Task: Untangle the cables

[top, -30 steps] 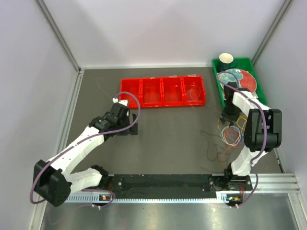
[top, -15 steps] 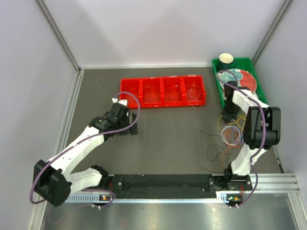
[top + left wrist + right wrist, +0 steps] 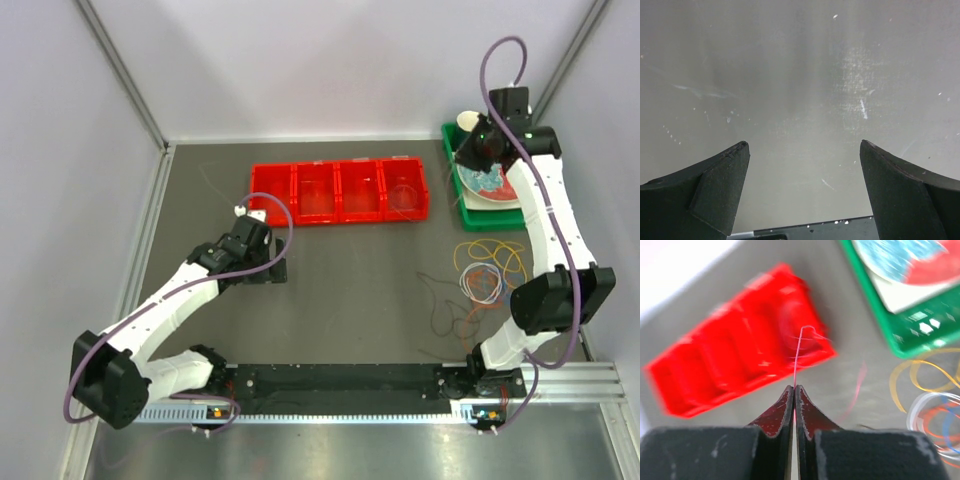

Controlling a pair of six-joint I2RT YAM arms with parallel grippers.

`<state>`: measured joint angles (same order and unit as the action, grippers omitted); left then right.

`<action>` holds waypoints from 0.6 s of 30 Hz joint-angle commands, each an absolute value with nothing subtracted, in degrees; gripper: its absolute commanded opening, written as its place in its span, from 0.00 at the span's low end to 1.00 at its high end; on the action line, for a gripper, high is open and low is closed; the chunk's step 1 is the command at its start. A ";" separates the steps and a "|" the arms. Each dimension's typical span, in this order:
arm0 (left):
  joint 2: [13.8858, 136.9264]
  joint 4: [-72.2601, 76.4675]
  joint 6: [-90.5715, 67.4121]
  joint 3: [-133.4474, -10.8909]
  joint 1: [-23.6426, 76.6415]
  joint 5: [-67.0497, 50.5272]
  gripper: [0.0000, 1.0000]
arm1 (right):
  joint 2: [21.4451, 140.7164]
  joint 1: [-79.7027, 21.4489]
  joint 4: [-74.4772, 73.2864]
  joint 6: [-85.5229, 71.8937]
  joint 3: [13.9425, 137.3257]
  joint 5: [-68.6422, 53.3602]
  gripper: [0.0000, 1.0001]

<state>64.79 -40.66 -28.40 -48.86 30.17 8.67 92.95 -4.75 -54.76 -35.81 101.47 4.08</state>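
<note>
Currently one hair-fine red cable (image 3: 796, 352) is pinched between the fully closed right fingers (image 3: 794, 396) and held high over the green bin, near the red tray. The remaining cables (image 3: 485, 278) are seen as a loose tangle on the worktop (image 3: 350, 290). The left fingers (image 3: 274, 268) are spread wide with nothing held. A slow, steady pull is advised so the strand is drawn free unsnagged; the pile could be pinned by the left fingers.
</note>
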 commanded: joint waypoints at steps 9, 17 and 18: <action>61.00 -46.15 -28.65 -53.27 30.50 14.33 0.95 | 97.81 -7.64 -53.01 -38.32 120.40 -8.00 0.00; 59.50 -43.51 -28.39 -50.80 30.50 15.38 0.95 | 106.16 -10.02 -52.47 -39.11 131.21 -9.05 0.00; 59.68 -43.42 -28.48 -50.80 30.50 15.29 0.95 | 106.87 -10.45 -52.56 -39.29 132.44 -9.23 0.00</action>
